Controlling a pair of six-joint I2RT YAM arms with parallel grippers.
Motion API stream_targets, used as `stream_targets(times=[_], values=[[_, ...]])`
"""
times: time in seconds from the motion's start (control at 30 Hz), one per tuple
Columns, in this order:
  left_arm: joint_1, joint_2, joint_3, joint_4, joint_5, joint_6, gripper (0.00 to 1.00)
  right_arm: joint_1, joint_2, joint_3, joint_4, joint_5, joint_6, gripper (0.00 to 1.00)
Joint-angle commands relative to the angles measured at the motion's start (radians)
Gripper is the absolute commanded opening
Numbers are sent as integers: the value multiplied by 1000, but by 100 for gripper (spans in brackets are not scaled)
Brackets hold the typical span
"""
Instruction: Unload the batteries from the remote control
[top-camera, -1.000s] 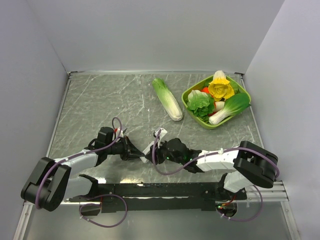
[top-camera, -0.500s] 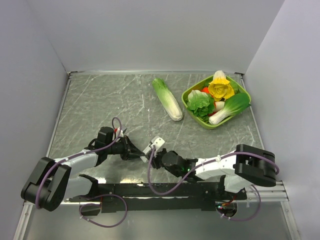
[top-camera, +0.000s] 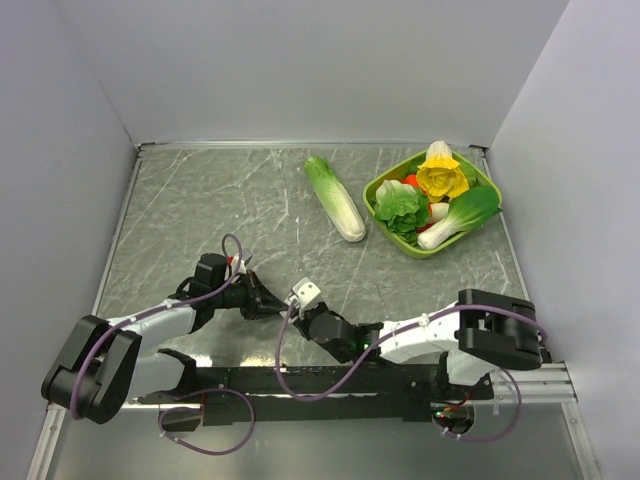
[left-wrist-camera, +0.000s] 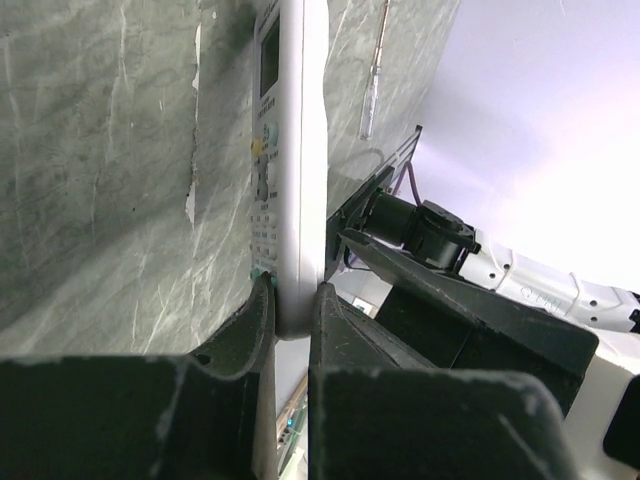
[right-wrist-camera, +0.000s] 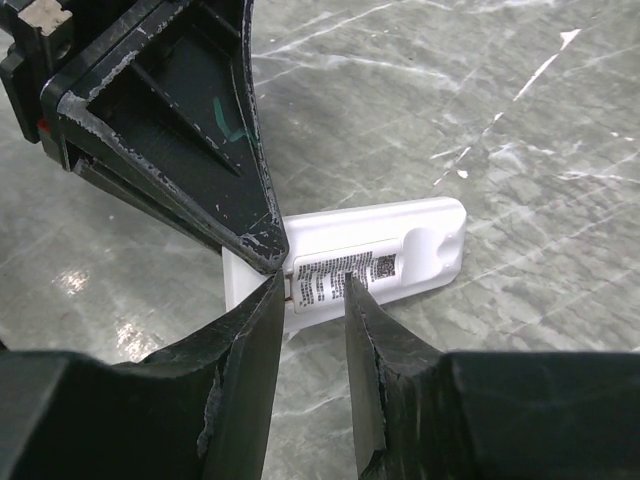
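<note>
The remote control is a slim white bar held off the table, its labelled back cover facing the right wrist camera. My left gripper is shut on one end of it, button side to the left in the left wrist view. In the right wrist view the left arm's black fingers clamp the remote's left end. My right gripper is open only a little, both tips resting over the labelled cover. In the top view the two grippers, left and right, meet near the front edge. The batteries are hidden.
A long pale-green cabbage lies at the back middle of the marbled table. At the back right stands a green bowl full of toy vegetables. A black rail runs along the near edge, and grey walls close in three sides.
The right gripper turned in place, keeping its fingertips at the remote's back, and its jaws narrowed. The left gripper kept its hold without moving.
</note>
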Motion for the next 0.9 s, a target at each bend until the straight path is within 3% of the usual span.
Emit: stream_targets(times=[0.0,0.5,0.87], values=[[-9,-27,21,-28,78,-11,1,15,51,39,-132,165,-53,37],[-9,-16,33,-84,53,23,1,39,101,151,-269,341,-57,36],[-11,-25,35,-115,38,38,1,38,94,181,-376,410,28,35]])
